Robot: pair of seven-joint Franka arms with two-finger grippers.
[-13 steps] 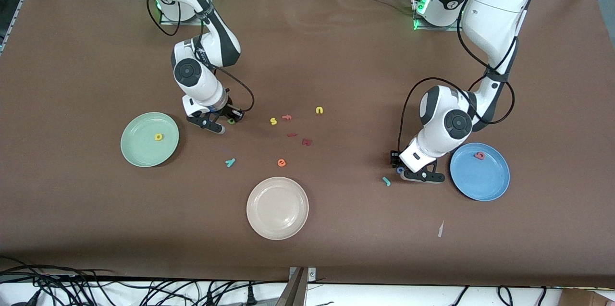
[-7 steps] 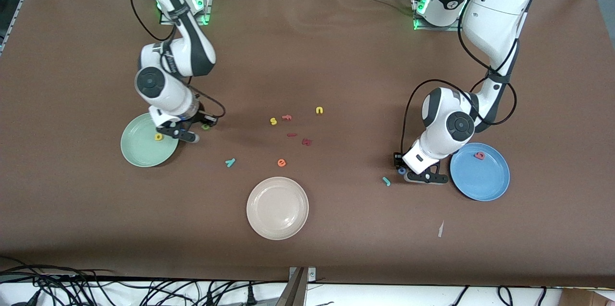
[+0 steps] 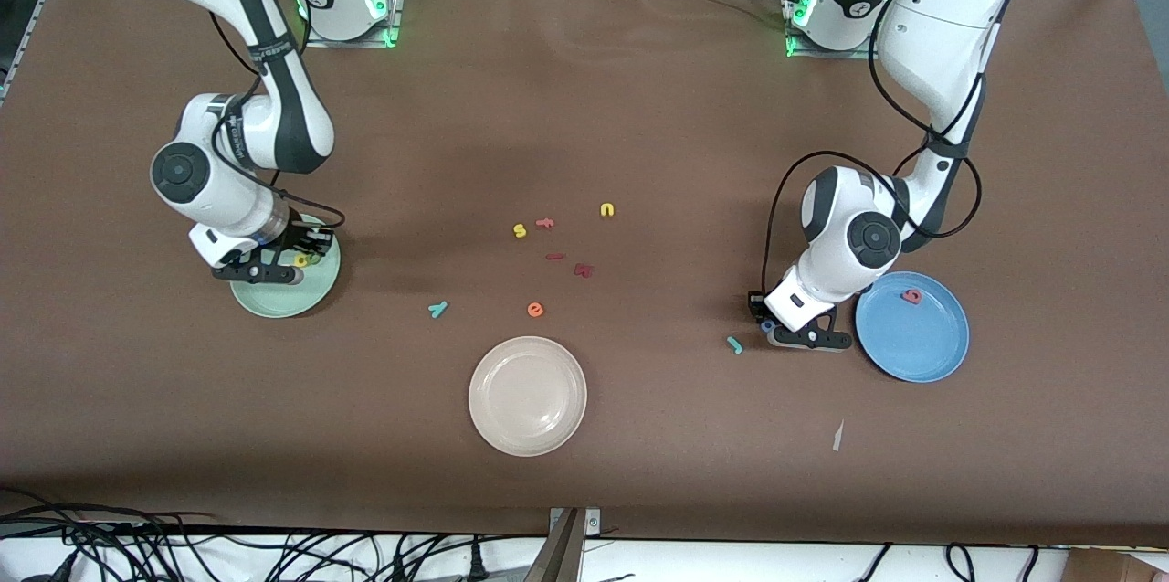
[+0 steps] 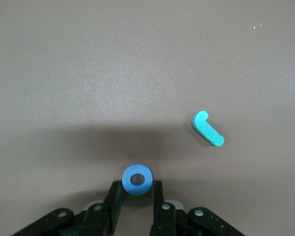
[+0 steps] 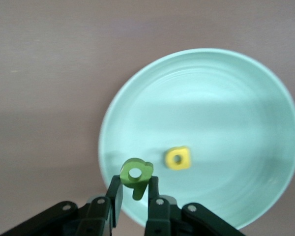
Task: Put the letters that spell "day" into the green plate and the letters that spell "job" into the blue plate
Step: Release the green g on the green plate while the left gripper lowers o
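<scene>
Colours on the plain brown worktop (image 3: 639, 89)

The green plate (image 5: 226, 98) is pale mint with a yellow letter (image 5: 178, 158); an olive-green letter (image 5: 135, 173), blue ring "o" (image 4: 137, 179), teal "j" (image 4: 208, 129), sky-blue plate (image 3: 922, 349), salmon-pink "b" (image 3: 911, 295) and cream-white plate (image 3: 527, 396).

The pale green plate (image 3: 274, 297) holds a yellow round-bodied letter (image 5: 178, 158) lying flat, an olive-green round-bodied letter (image 5: 135, 173) is pinched in the air over that plate, and the teal "y" (image 3: 438, 309) lies on the table between the green plate and the cream plate. The sky-blue plate (image 3: 922, 354) holds a salmon-pink "b" (image 3: 911, 296). The blue ring "o" (image 4: 137, 179) sits between two fingers on the table beside the blue plate, with the teal hook "j" (image 4: 208, 129) flat nearby.
</scene>
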